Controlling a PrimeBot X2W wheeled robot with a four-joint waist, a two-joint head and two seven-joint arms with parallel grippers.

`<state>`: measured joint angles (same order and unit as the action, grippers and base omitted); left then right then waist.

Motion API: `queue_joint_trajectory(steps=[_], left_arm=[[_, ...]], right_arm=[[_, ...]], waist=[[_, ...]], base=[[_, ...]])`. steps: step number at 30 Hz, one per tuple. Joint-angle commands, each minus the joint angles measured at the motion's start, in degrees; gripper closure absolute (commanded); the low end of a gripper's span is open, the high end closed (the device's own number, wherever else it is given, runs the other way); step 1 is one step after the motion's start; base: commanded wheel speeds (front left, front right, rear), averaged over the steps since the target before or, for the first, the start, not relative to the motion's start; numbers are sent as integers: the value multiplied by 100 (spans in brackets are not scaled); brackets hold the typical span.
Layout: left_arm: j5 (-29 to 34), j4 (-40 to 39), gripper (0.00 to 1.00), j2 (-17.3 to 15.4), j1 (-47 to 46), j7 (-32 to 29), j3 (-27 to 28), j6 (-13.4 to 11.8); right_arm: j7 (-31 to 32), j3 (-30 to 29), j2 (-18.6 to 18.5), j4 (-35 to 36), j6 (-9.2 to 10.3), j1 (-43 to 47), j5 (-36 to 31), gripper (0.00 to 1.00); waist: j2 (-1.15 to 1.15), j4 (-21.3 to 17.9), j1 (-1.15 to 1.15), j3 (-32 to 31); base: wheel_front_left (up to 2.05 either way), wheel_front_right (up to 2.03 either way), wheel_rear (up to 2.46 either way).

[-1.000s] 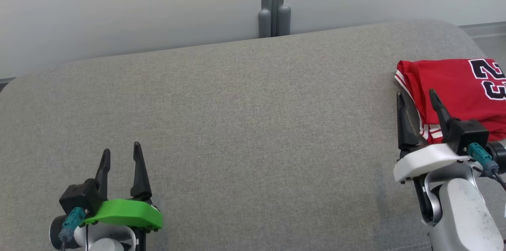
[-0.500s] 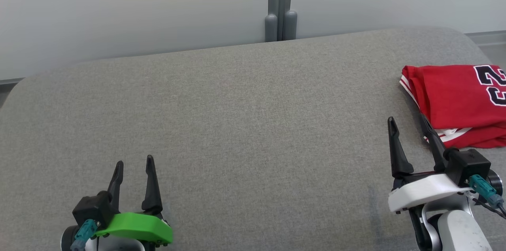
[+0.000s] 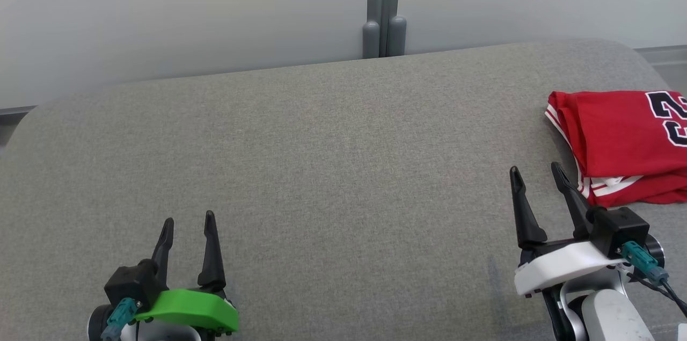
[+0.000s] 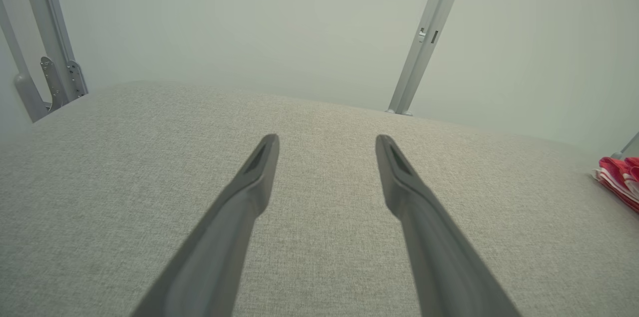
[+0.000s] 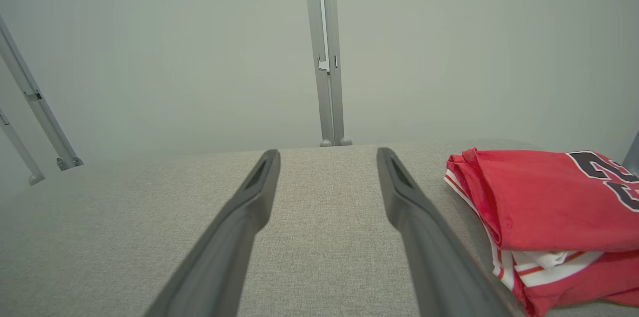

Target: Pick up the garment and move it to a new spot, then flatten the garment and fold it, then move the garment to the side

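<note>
The garment [image 3: 622, 139] is a red jersey with white trim and black numerals, lying folded at the right end of the grey padded surface [image 3: 333, 158]. It also shows in the right wrist view as the garment [image 5: 544, 207], and its edge [image 4: 619, 184] peeks in at the far right of the left wrist view. My right gripper [image 3: 536, 175] stands open just left of the jersey's near corner, apart from it, nothing between its fingers. My left gripper [image 3: 189, 221] is open and empty at the lower left, far from the jersey.
A pale wall with a grey vertical post [image 3: 384, 5] runs behind the padded surface. More grey frame bars [image 4: 50, 57] stand at the left in the wrist views. The surface's rounded right end [image 3: 638, 56] lies just beyond the jersey.
My right gripper has drawn back toward me and left, off the jersey's near corner, staying open. The head camera has shifted, so the whole scene sits lower and further right.
</note>
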<state>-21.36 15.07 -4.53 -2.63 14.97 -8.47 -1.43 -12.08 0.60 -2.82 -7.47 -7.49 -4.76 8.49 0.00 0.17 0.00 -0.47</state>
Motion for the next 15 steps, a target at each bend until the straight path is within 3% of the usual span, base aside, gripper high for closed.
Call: queue_joint_trajectory(steps=[1,11,12,15], left_arm=[[57,-10,0,10,9,24,36,33],[122,38,0,51,16,25,75,24],[87,15,100,36,0,0,73,41],[68,132,100,39,30,-32,74,43]], right_arm=[[-29,10,-20,-26,-1,36,33,0],[-39,3,-20,-39,-1,5,51,0],[-11,9,0,-28,0,-4,18,100],[-2,16,24,-155,0,55,25,100]], waist=[[0,6,0,0],[0,21,0,5],[0,22,0,5],[0,24,0,5]], base=[[0,0,0],[0,0,0],[0,0,0],[0,0,0]])
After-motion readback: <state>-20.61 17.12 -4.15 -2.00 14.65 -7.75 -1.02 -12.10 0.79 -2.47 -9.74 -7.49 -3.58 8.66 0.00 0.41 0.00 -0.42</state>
